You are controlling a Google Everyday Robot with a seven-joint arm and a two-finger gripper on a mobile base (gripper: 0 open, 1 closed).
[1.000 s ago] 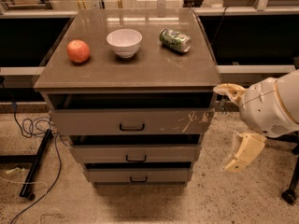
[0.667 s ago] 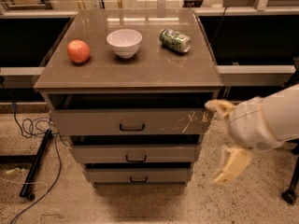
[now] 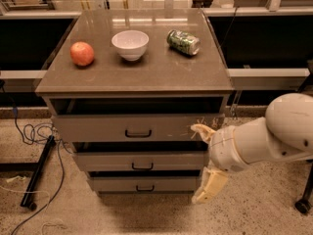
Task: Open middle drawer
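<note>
Hand (image 3: 198,163) of the robot, cream with two fingers, hangs wide open at the right end of the grey-brown flat-front middle drawer (image 3: 112,160). It probably spreads so it can close on the drawer's small black loop handle (image 3: 142,166) and pull.

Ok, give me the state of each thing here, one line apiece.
middle drawer, shut, handle untouched
top drawer, shut
bottom drawer, shut
claw, open, empty, by the middle drawer's right end
can, lying on its side
bowl, upright
apple, whole
</note>
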